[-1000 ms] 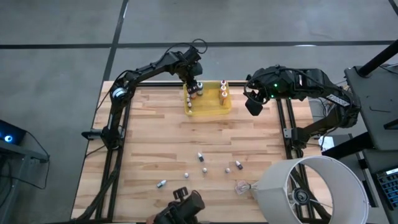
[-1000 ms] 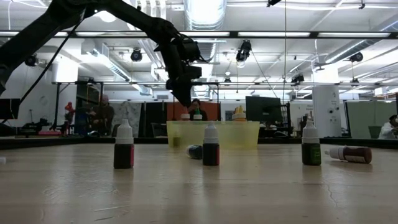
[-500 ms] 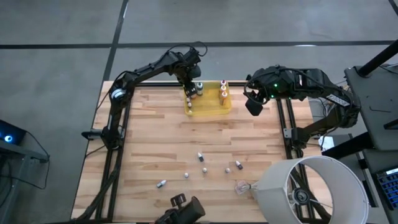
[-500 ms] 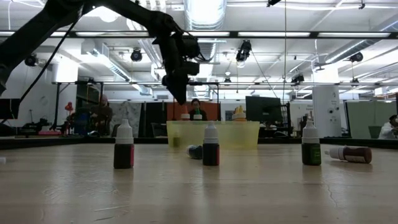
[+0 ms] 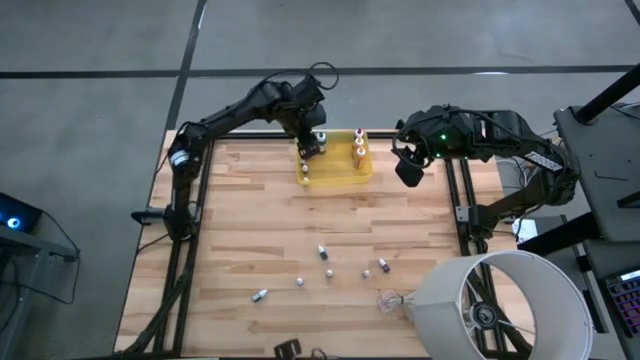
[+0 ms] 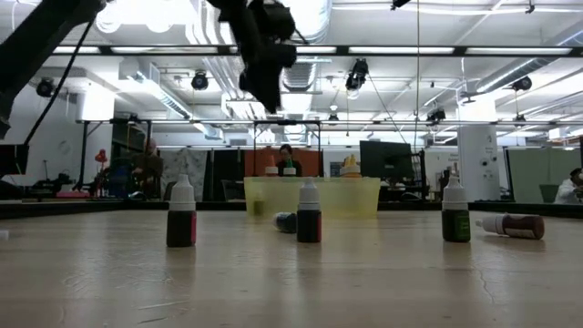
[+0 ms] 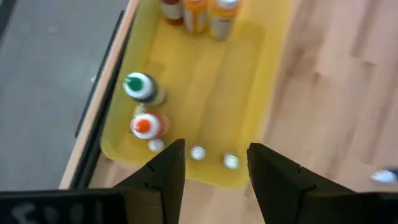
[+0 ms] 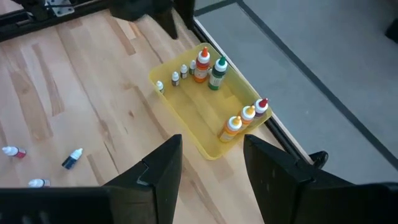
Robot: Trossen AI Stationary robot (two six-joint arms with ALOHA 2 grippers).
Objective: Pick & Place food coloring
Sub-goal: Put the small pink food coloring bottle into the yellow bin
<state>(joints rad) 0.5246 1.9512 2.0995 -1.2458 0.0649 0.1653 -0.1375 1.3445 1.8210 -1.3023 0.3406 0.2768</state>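
Left gripper sits upper centre of the high view, over the left end of the yellow tray, fingers parted with a clear gap and nothing between them. Its own camera looks down into the tray: a green-capped bottle and an orange-capped bottle stand side by side near one end, three small white-capped ones line the wall next to them, and three more bottles cluster at the opposite end. In the low view the left arm hangs in the upper left-centre of the frame, well above the tray. Loose food coloring on the wooden table, lower half of the high view, left to right: one lying down at lower left, one near centre, two just above that, then two further right. A clear crumpled plastic scrap lies right of those, next to a big white lampshade-like cylinder at lower right. In the low view three bottles stand upright in front: one at left, one centre, one right, plus one on its side far right. Right gripper waits just off the tray's right end, upper right of centre, fingers spread apart, empty, tray and bottles visible ahead of it.
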